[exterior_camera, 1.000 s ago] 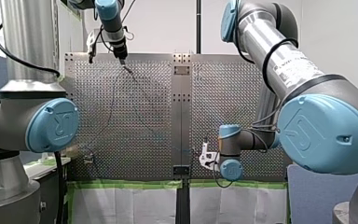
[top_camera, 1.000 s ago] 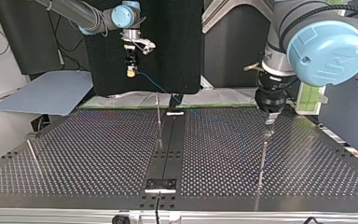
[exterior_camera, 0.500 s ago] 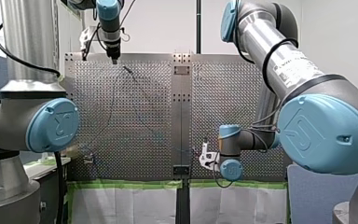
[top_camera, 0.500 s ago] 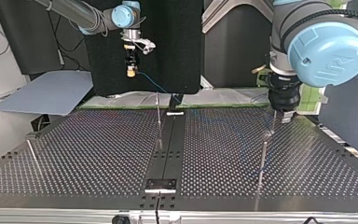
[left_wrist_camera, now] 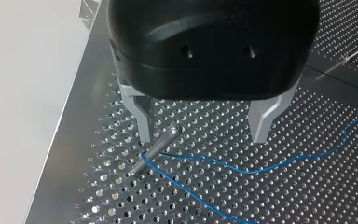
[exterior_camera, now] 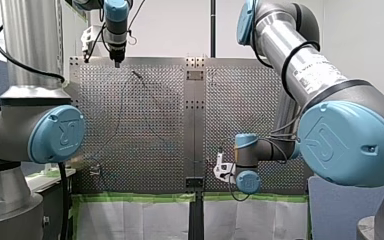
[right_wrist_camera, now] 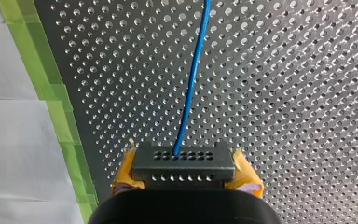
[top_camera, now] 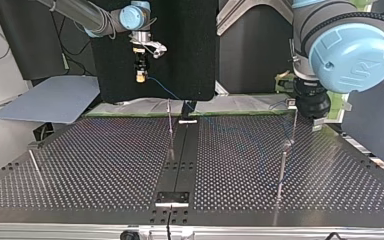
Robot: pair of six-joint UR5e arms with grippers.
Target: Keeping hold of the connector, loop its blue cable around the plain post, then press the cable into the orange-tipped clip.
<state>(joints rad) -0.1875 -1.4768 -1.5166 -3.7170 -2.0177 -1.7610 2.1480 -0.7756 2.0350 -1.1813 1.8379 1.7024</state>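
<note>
Two tools, two states: my right tool (right_wrist_camera: 185, 170), with yellow pads (right_wrist_camera: 126, 169), is clamped on the flat black rectangular connector (right_wrist_camera: 182, 161), whose face carries rows of small holes. The thin blue cable (right_wrist_camera: 193, 79) leaves one of those holes and runs straight ahead of the tool over the silver perforated metal worktop (right_wrist_camera: 284, 93), near a strip of green tape (right_wrist_camera: 58, 116) along the worktop's edge. In the top view this tool hangs well above the worktop's far edge, left of the middle, with the cable slanting down from it. My left tool (left_wrist_camera: 203, 126), black with grey metal fingers (left_wrist_camera: 142, 122), has its fingers wide apart and holds nothing. It hangs above the slim plain metal post (left_wrist_camera: 157, 148), which stands just beside one finger, near the worktop's side edge. The cable bends round the foot of that post, touching it, and two strands run away from there across the holes.
</note>
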